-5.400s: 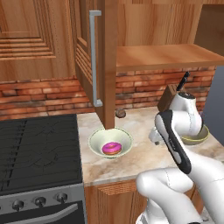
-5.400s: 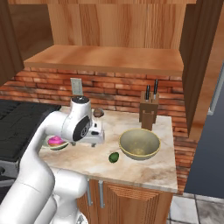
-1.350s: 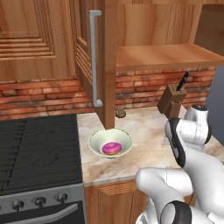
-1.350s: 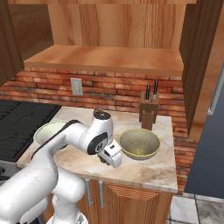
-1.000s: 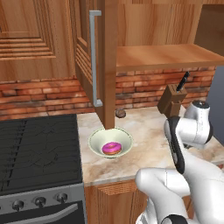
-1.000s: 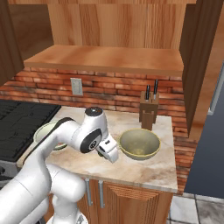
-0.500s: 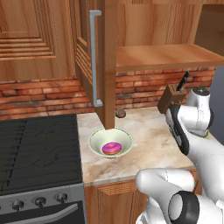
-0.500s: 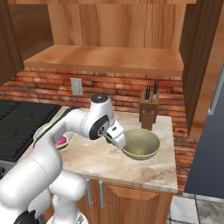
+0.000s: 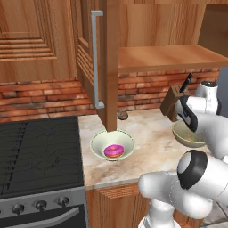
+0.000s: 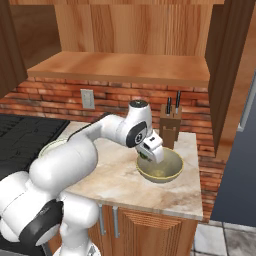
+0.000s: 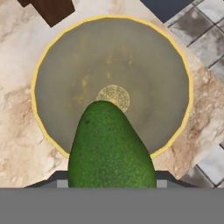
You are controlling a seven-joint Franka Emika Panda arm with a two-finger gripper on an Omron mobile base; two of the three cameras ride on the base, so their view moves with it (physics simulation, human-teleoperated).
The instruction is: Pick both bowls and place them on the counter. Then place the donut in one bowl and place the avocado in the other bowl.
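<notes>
shifted slightly from beside the olive-tan bowl [image 9: 189, 135] to above it since a second ago, avocado carried along.

left base view: gripper [image 9: 181, 116] just over that bowl's near rim, knife block [image 9: 173, 100] close behind; donut [image 9: 114, 151] already in the cream-white bowl [image 9: 112, 144], well apart on the counter [image 9: 151, 147]; small brown lump [image 9: 122, 116] by the wall.

right base view: gripper [image 10: 146, 154] over the bowl's [image 10: 160, 165] left rim, holding something green.

hand view: avocado [image 11: 110, 146] clamped, long axis pointing toward the bowl's [image 11: 111, 83] centre directly below; nothing between.
</notes>
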